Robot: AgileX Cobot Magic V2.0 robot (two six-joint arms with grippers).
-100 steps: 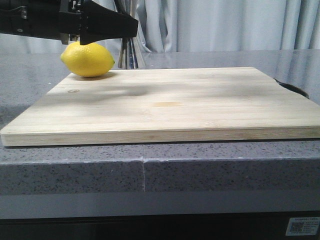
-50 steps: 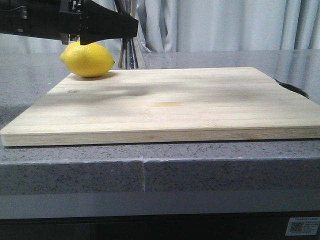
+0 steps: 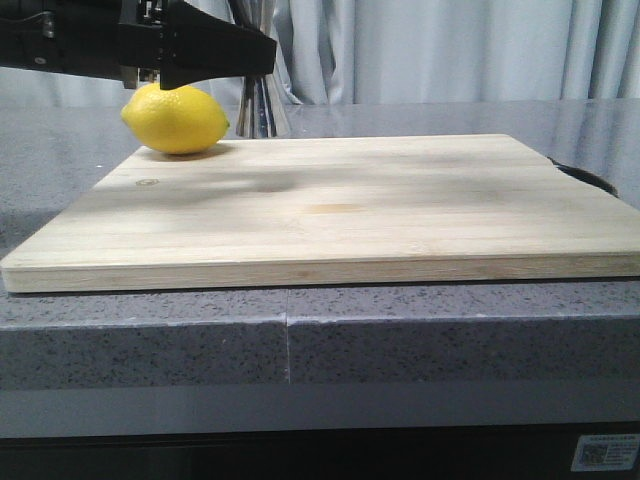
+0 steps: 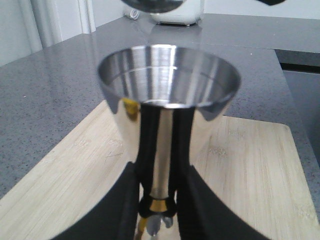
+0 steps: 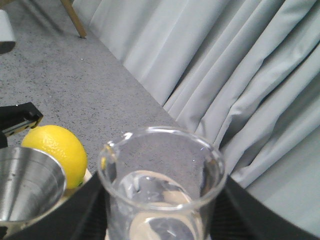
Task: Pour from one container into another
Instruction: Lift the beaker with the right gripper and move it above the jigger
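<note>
Both grippers clamped, raised

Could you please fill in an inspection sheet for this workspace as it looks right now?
Surface: wooden cutting board on a grey speckled counter.
Job's things: steel jigger upright, gold band at its waist; glass beaker tilted, its contents unclear.
Clutter: lemon on the board's far left corner.
Grippers: left gripper clamped on the jigger's waist; right gripper around the beaker, its fingers mostly hidden.
Cables: nothing seen.
Surroundings: grey curtain behind; white appliance on the counter.
</note>
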